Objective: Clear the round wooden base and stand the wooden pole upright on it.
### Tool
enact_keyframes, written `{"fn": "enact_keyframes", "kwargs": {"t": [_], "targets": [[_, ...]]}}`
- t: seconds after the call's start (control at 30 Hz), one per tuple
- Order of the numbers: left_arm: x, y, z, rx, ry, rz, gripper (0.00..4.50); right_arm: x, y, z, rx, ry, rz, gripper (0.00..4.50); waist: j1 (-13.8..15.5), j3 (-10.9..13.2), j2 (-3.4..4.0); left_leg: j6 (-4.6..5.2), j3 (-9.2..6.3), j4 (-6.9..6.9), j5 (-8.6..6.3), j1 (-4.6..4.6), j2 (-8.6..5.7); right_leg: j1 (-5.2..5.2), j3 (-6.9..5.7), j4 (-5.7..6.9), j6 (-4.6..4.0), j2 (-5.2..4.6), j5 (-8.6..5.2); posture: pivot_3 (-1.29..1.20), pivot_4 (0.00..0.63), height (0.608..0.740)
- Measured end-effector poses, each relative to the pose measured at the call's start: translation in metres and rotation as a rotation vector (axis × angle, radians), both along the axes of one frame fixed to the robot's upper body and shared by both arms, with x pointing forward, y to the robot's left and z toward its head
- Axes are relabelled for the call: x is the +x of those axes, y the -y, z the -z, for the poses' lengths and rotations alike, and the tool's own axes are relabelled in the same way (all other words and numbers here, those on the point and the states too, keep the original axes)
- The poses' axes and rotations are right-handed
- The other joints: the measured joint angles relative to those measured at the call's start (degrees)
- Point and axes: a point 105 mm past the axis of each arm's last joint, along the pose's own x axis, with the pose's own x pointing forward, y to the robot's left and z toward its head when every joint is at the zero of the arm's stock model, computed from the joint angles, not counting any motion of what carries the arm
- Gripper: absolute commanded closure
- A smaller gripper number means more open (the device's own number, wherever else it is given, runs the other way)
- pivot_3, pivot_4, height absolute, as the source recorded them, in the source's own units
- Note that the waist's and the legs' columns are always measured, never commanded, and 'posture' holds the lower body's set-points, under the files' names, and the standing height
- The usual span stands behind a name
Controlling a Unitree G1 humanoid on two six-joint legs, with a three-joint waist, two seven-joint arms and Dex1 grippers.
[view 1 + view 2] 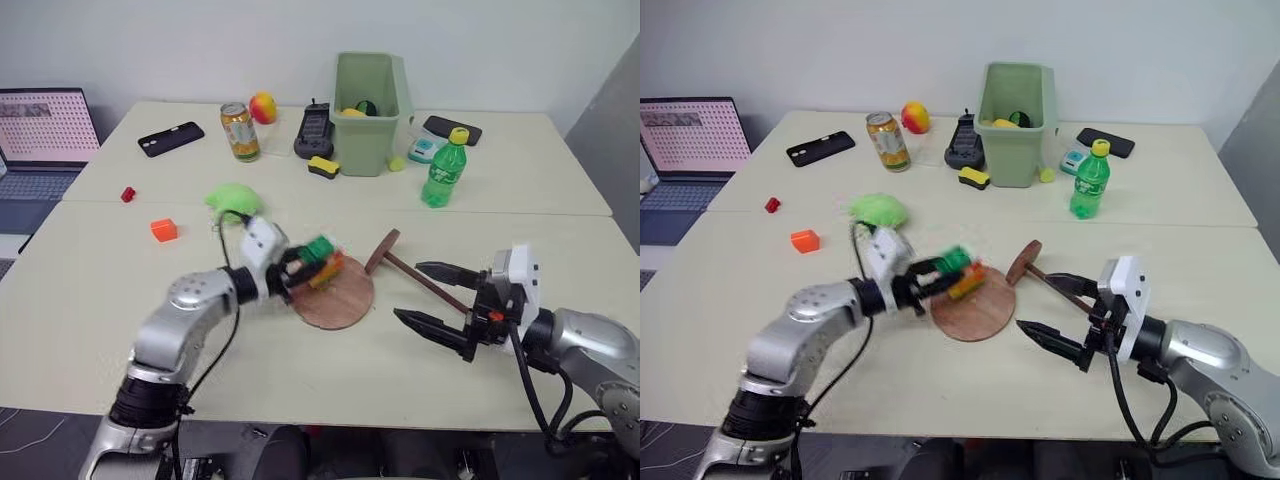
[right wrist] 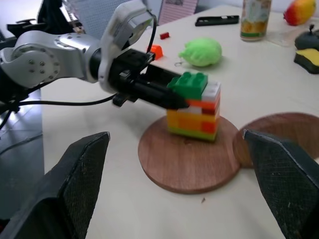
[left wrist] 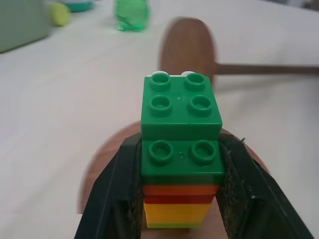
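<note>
Clearing is only half done: the left gripper (image 2: 172, 97) is clamped on the block stack (image 2: 195, 107), which sits just above or on the round wooden base (image 1: 335, 292); I cannot tell if it has lifted off. Beside the base, the wooden pole (image 1: 425, 281) lies flat on the table (image 1: 90, 290), its disc end tipped up, not yet stood upright. Over near the pole, the right gripper (image 1: 437, 300) hovers with fingers spread wide, holding nothing.
</note>
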Motion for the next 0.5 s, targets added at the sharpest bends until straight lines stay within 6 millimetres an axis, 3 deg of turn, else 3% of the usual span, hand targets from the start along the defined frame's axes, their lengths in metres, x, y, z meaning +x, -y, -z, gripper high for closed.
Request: {"fn": "enact_keyframes", "kwargs": {"t": [0.03, 0.07, 0.13, 0.2, 0.37, 0.5], "targets": [[0.006, -0.02, -0.014, -0.002, 0.041, -0.087, 2.97, 0.001, -0.004, -0.002, 0.006, 0.006, -0.021, 0.0, -0.08, 0.0, 0.0, 0.0, -0.02, -0.02, 0.0, 0.02, 0.0, 0.0, -0.02, 0.0, 0.0, 0.03, 0.0, 0.0, 0.15, 0.74], [0.014, -0.054, -0.035, -0.005, 0.102, -0.233, 2.97, 0.003, -0.008, -0.005, 0.015, 0.012, -0.044, 0.0, -0.09, 0.0, 0.0, 0.0, -0.02, -0.05, 0.0, 0.03, -0.01, -0.02, -0.04, -0.01, 0.0, 0.05, 0.0, 0.0, 0.15, 0.74], [0.022, -0.1, -0.055, -0.013, 0.167, -0.441, 2.97, 0.007, -0.012, -0.005, 0.026, 0.007, -0.064, 0.0, 0.14, 0.0, 0.0, 0.0, -0.07, -0.07, 0.0, 0.0, -0.01, -0.03, -0.07, -0.06, 0.0, 0.03, 0.0, 0.0, 0.15, 0.74], [0.026, -0.141, -0.063, -0.018, 0.197, -0.631, 2.97, 0.01, -0.014, -0.006, 0.033, 0.001, -0.073, 0.0, 0.26, 0.0, -0.01, 0.0, -0.04, -0.06, 0.0, -0.03, -0.01, -0.05, -0.1, -0.06, 0.0, -0.04, 0.0, 0.0, 0.15, 0.74], [0.022, -0.241, -0.059, -0.061, 0.205, -1.036, 2.97, 0.015, -0.026, -0.01, 0.031, 0.009, -0.143, 0.0, 0.27, 0.01, -0.13, 0.0, 0.07, -0.01, 0.0, -0.04, -0.08, -0.08, -0.13, -0.07, 0.02, -0.12, 0.01, 0.0, 0.15, 0.74], [0.024, -0.27, -0.029, -0.083, 0.141, -1.125, 2.97, 0.021, -0.041, -0.025, 0.044, 0.06, -0.203, 0.0, 0.48, -0.02, -0.18, -0.01, 0.02, 0.02, 0.01, -0.1, -0.09, -0.14, -0.23, -0.04, 0.03, -0.14, 0.02, 0.0, 0.15, 0.74]]}}
